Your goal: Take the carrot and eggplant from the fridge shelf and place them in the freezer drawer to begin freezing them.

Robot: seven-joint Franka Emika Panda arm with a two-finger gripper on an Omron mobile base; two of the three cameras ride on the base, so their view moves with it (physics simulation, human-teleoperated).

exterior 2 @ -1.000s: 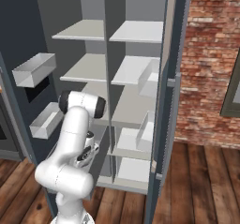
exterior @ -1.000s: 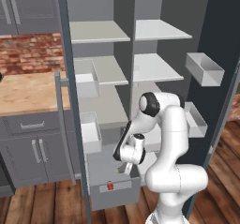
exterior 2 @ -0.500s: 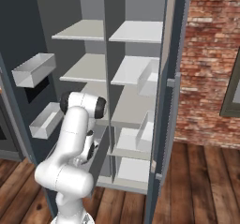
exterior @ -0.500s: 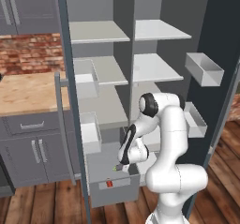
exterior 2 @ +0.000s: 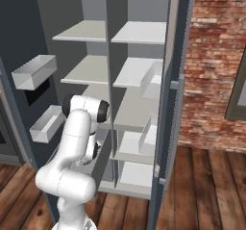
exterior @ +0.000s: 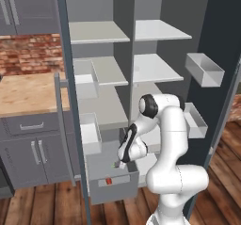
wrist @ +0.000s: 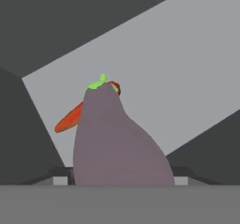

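Observation:
My gripper (exterior: 121,161) hangs just over the open freezer drawer (exterior: 117,191) at the bottom of the fridge, shut on the eggplant (exterior: 115,164). In the hand view the purple-brown eggplant (wrist: 117,143) stands between my finger tips (wrist: 60,180), its green stem pointing away from me. Behind it the orange-red carrot (wrist: 70,118) lies on the drawer's pale grey floor (wrist: 187,78). From the left base the carrot (exterior: 108,181) is a small red spot low in the drawer, near its front panel.
The fridge's doors stand open, with white bins (exterior: 203,68) on the right door and others (exterior: 89,133) on the left. Grey shelves (exterior: 155,68) rise above the drawer. A wooden counter with grey cabinets (exterior: 28,92) is to the left.
The hand has shifted slightly back and left over the drawer, still holding the eggplant. The carrot has moved slightly back with the drawer.

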